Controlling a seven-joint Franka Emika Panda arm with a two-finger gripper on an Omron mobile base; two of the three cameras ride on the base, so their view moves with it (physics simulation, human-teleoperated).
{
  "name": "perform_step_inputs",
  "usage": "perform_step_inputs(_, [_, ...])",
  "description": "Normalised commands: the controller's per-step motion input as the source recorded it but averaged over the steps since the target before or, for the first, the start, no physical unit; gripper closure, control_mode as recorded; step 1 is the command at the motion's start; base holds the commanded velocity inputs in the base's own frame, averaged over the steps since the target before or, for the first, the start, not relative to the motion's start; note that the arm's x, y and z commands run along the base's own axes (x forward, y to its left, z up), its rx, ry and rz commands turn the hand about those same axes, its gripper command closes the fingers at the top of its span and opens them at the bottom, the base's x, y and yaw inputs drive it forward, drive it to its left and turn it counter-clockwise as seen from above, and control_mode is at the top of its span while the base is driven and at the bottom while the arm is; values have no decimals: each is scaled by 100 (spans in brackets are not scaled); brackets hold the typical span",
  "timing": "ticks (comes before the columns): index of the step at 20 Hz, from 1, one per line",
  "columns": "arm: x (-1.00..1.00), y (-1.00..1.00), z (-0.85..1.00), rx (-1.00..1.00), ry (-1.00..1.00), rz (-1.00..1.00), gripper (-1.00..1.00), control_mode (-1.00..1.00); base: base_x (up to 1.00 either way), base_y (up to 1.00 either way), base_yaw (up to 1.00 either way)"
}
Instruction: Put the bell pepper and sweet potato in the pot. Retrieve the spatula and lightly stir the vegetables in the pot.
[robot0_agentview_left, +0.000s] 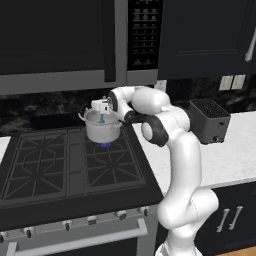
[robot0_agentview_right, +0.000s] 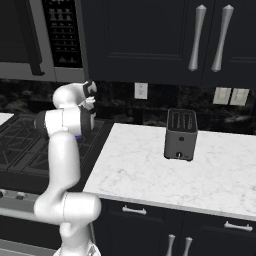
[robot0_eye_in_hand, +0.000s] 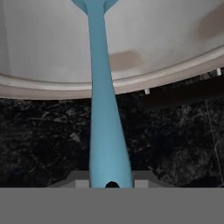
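The pot (robot0_agentview_left: 103, 128) stands on the back right burner of the stove (robot0_agentview_left: 45, 170), a shiny steel cylinder with small side handles at its rim, and a patch of blue shows on the grate just under its base. Inside it the pale wall curves round; in the hand view a brownish smudge shows on that wall (robot0_eye_in_hand: 124, 59), but I cannot tell whether it is a vegetable or a reflection. The spatula (robot0_eye_in_hand: 103, 109) runs from the gripper (robot0_agentview_left: 102, 107) straight down into the pot, its teal handle widening toward the hand and its far end passing over the rim into the bowl; in the left base view a sliver of teal shows just above the rim. The jaws are closed narrowly on the spatula's handle, one grey pad at each side of it. The gripper hangs directly above the pot's mouth, with the arm folded back over the stove's right edge. The stove is black with dark grates and a row of knobs along its front. To its right lies a white marbled counter (robot0_agentview_right: 150, 170) with a black toaster (robot0_agentview_right: 180, 134) standing well apart from the pot. Behind is a dark speckled backsplash with wall sockets, a microwave (robot0_agentview_left: 65, 40) above the stove, and dark cabinets (robot0_agentview_right: 165, 35) with long silver handles.
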Motion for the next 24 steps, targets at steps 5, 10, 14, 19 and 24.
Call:
perform_step_inputs(5, [-14, 2, -73, 6, 0, 0, 100, -100, 0, 0, 0])
perform_step_inputs(10, [-58, 0, -3, 15, -4, 7, 100, -100, 0, 0, 0])
perform_step_inputs(14, [-71, 0, -17, 14, -1, 16, 100, -100, 0, 0, 0])
perform_step_inputs(19, [3, -12, -41, 0, 0, 5, 100, -100, 0, 0, 0])
perform_step_inputs(24, [20, -13, -50, -8, -3, 0, 100, -100, 0, 0, 0])
